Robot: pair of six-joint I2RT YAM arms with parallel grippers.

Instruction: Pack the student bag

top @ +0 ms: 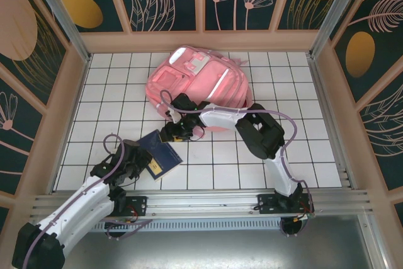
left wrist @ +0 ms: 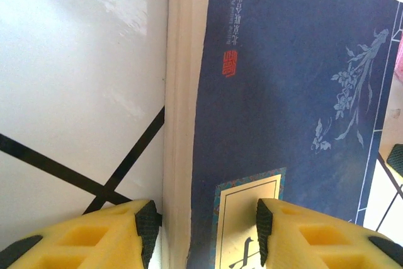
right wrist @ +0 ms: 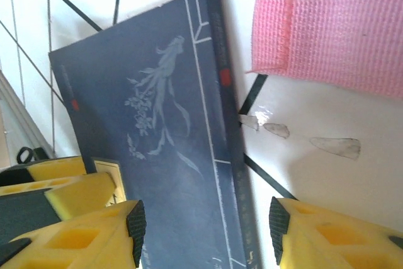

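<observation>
Two-ended approach to a blue book point(top: 162, 155); the student bag point(top: 198, 83) lies just beyond the right fingers point(right wrist: 135, 231).
Both pairs stand spread, pinching nothing: the left fingers point(left wrist: 146, 225) straddle the page edge, the right fingers the spine. Risk: uneven closing could skid the book over the tabletop point(top: 214, 174), or a pad could land on the cover.

Dark navy-blue rectangular paper book point(left wrist: 283, 111) bears a pale floral print, red seal, teal-bordered cream label. Large pink fabric backpack point(top: 198, 83), upper centre. White tabletop point(top: 296, 80), black grid lines.
</observation>
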